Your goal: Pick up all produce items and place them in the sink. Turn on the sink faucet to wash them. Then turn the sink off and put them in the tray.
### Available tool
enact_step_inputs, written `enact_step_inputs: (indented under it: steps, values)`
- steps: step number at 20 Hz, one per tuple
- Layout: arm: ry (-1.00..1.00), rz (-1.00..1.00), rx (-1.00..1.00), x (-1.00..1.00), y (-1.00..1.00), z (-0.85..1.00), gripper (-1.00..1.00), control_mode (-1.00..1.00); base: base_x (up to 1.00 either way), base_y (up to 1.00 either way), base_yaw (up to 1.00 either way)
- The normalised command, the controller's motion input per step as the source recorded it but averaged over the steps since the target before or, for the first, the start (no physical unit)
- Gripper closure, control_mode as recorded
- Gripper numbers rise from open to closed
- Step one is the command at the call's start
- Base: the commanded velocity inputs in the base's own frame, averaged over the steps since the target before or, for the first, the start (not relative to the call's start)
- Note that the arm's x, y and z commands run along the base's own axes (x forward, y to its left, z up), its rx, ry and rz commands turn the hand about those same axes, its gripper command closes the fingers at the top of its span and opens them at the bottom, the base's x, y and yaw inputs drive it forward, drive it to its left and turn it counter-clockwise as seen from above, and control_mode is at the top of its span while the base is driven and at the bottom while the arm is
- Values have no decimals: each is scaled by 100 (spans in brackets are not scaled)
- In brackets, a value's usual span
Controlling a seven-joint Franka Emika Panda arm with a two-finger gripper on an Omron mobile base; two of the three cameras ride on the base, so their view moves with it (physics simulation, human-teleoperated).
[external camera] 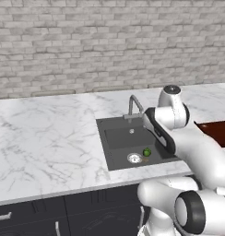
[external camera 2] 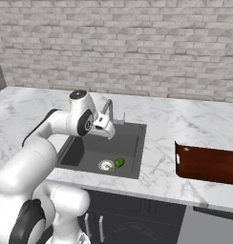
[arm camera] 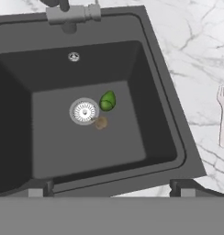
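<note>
The dark grey sink point(arm camera: 146, 78) is set in the white marble counter. On its floor a shiny green fruit point(arm camera: 107, 101) lies just right of the round silver drain point(arm camera: 84, 111). A small tan-brown lumpy piece point(arm camera: 100, 122) rests below it, touching the drain's edge. Both also show in the base views, the fruit point(external camera: 146, 152) point(external camera 2: 119, 162) and the tan piece point(external camera 2: 112, 169). My gripper point(external camera 2: 105, 127) point(arm camera: 111, 190) hangs open and empty above the basin, well clear of both items. The faucet point(external camera: 133, 103) point(external camera 2: 109, 108) stands at the sink's back rim with its spout over the basin. No water shows.
The dark reddish-brown tray point(external camera 2: 206, 164) point(external camera: 216, 131) sits on the counter to the right of the sink. A pale fork point(arm camera: 222, 114) point(external camera 2: 157, 166) lies on the marble between sink and tray. A brick wall runs behind the counter, with dark cabinets below.
</note>
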Motion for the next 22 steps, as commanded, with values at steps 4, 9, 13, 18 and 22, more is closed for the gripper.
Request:
enact_step_inputs:
  steps: [4,9,13,18,22]
  values:
    - [-4,-7,3,-7,-3,-30,-100,-100,0,0,0]
    - [-2,-7,2,-1,-2,-29,-100,-100,0,0,0]
    - [0,-6,2,0,-4,-25,-100,-100,0,0,0]
    - [0,-5,2,0,-3,-25,-100,-100,0,0,0]
    - [0,-2,1,5,-2,-25,-100,-100,0,0,0]
